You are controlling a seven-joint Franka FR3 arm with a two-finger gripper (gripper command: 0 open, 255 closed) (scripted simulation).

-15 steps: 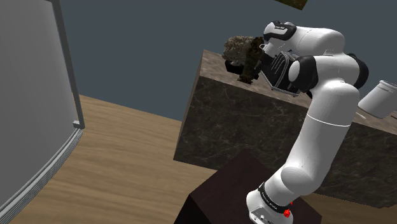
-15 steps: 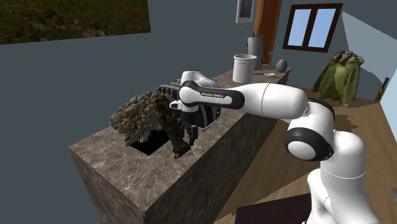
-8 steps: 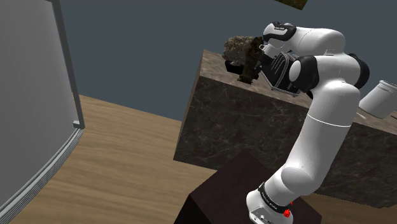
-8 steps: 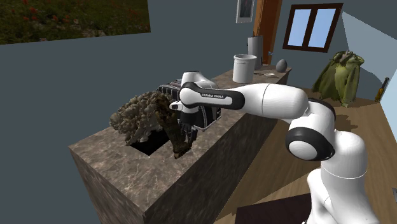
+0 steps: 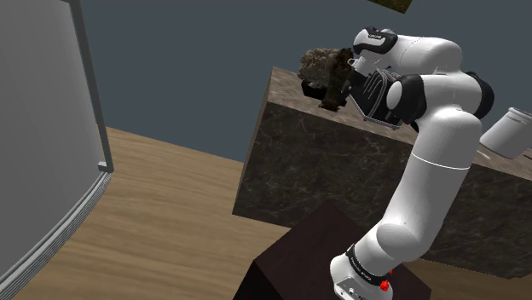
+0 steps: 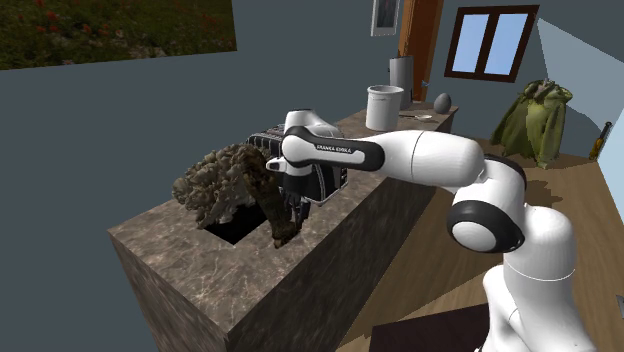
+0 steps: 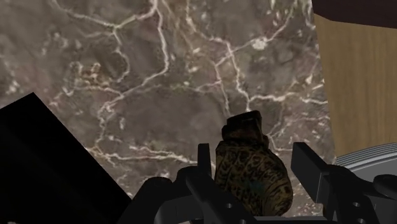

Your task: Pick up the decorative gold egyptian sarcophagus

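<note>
While it stands on the veined counter (image 7: 159,76), dark mottled sarcophagus (image 7: 251,172) sits between the gripper's open fingers.
Lower end hidden behind gripper body; carving too murky to read.

The lower end of the dark, gold-flecked, mummy-shaped sarcophagus (image 7: 248,172) runs behind the black gripper (image 7: 252,151) and out past the wrist view's edge. In the shoulder view the sarcophagus's top shows beside the gripper, and the sarcophagus covers part of the rough brown rock-like lump (image 5: 317,61). In the second exterior view that lump hides part of the black square opening (image 6: 232,230) in the dark marble counter (image 6: 170,270). The white cylindrical pot (image 5: 510,132) is cut by the shoulder view's right edge, the dark box stand (image 5: 294,260) by its bottom edge. A thin bottle-like thing (image 6: 603,140) at the second exterior view's right edge is too small to name.
</note>
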